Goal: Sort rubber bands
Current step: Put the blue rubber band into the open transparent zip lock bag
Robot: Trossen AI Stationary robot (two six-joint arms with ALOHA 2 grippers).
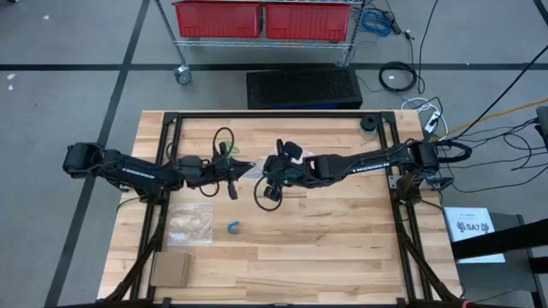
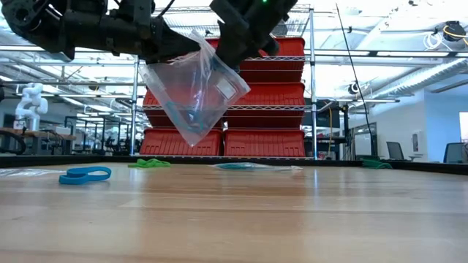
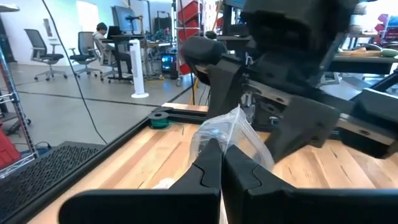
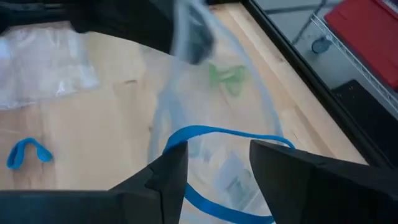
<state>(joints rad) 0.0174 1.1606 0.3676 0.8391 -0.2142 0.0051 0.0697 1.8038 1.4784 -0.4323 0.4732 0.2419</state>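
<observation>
Fingers of left gripper [image 3: 221, 165] pinching clear bag [image 2: 194, 84], right gripper [image 4: 217, 165] spread (blue rubber band [image 4: 211, 134] between).

Both arms are matt black, built of chunky rounded joint housings linked by slimmer straight segments, and each forearm carries white "TROSSEN" lettering along its side. The left tool [image 1: 233, 173] ends in two flat, angular black fingers [image 3: 245, 174] with stepped inner edges, and thin black cables loop over the wrist behind it. The right tool [image 1: 271, 190] has the same broad black fingers [image 4: 169, 177], and a small green light shows on its housing.
</observation>
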